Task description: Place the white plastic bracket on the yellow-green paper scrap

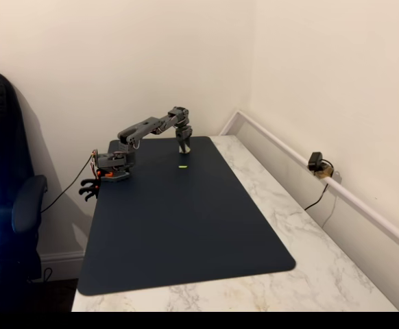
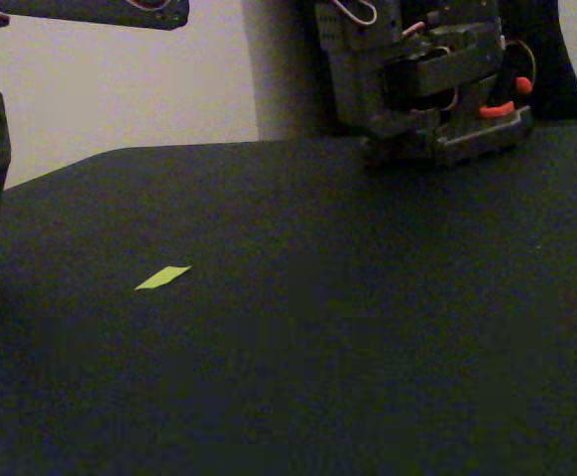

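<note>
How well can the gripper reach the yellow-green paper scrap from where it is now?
Probably well. The gripper points down at the far end of the dark mat, and the yellow-green paper scrap lies flat on the mat just in front of it. Nothing stands between them. Whether the gripper holds anything cannot be told.

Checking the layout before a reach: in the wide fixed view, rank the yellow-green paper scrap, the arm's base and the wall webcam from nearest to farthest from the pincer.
1. Yellow-green paper scrap, just below the pincer on the mat.
2. Arm's base, to the left at the mat's edge.
3. Wall webcam, far right on the rail.
</note>
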